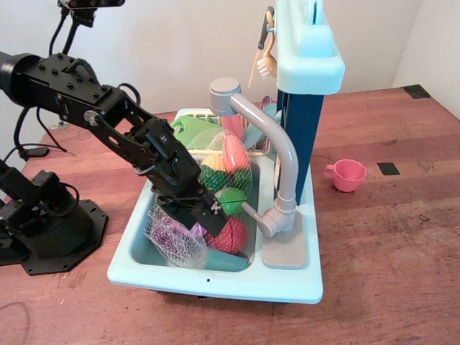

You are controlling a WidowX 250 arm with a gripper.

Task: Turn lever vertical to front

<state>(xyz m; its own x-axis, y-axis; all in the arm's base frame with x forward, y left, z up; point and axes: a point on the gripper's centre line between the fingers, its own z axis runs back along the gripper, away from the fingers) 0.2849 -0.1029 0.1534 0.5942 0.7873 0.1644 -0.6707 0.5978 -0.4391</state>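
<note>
Lever [251, 210] juts over sink [215, 277] — net bag [198, 201] beside it.

The black arm [93, 108] is reaching in from the upper left of the view, sloping down and to the right from its shoulder toward the light blue toy sink [215, 277]. Its base [47, 223] is sitting on the tabletop just left of that sink. The wrist is angling downward over the sink's left half, and the gripper [205, 214] is hanging inside the basin, pointing down and to the right, to the left of the sink's grey faucet. How its jaws are standing is not clear against the dark housing.
</note>
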